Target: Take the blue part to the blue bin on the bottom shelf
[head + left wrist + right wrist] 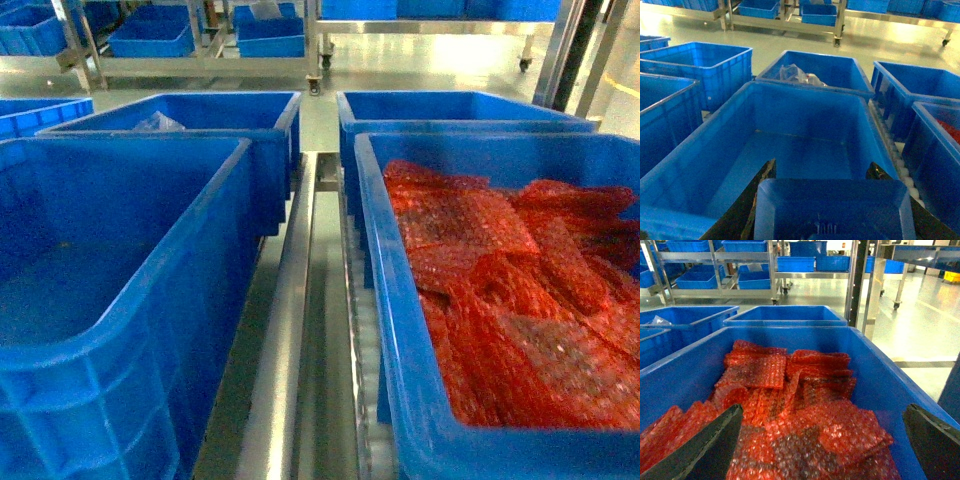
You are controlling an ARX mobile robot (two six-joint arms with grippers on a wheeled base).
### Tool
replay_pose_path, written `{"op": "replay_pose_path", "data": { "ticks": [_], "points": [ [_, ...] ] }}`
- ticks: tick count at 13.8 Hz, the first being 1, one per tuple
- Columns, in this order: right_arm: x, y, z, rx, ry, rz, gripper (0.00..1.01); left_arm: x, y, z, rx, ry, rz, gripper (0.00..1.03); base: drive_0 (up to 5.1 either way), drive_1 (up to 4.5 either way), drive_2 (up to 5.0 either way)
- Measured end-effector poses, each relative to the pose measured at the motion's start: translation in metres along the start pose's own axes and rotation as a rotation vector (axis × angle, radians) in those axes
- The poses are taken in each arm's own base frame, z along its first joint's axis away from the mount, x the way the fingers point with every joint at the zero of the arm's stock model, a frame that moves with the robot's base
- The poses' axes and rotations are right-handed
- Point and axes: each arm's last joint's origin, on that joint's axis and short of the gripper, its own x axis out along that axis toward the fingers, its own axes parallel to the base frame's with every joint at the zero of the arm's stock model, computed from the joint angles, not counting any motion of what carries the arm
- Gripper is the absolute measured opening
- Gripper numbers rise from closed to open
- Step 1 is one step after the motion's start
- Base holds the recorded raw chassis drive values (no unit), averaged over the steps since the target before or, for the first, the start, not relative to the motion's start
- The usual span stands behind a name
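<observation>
In the left wrist view my left gripper [822, 172] is shut on the blue part [832, 210], a flat dark-blue plastic piece with bevelled edges, held between both black fingers [762, 185]. It hangs above the near end of an empty blue bin [790, 140], which also shows in the head view as the blue bin [100, 290]. That bin rests on the steel rails and rollers of the bottom shelf [300, 330]. My right gripper [823, 410] is open above red bubble-wrap bags [790, 405], holding nothing. Neither gripper shows in the head view.
A blue bin [390, 300] full of the red bags [510, 290] stands on the right. Behind are a bin with clear plastic [180, 120] and another bin [460, 105]. White rollers [900, 165] run between the bins. Racks with more bins [240, 35] stand across the floor.
</observation>
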Motion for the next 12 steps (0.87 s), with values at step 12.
{"op": "replay_pose_path", "data": {
  "ticks": [12],
  "points": [
    [0.0,0.0,0.0,0.0,0.0,0.0,0.98,-0.0001,-0.0001,0.0001,-0.001,-0.001,-0.003,0.43,0.0,0.3,-0.3]
  ]
}}
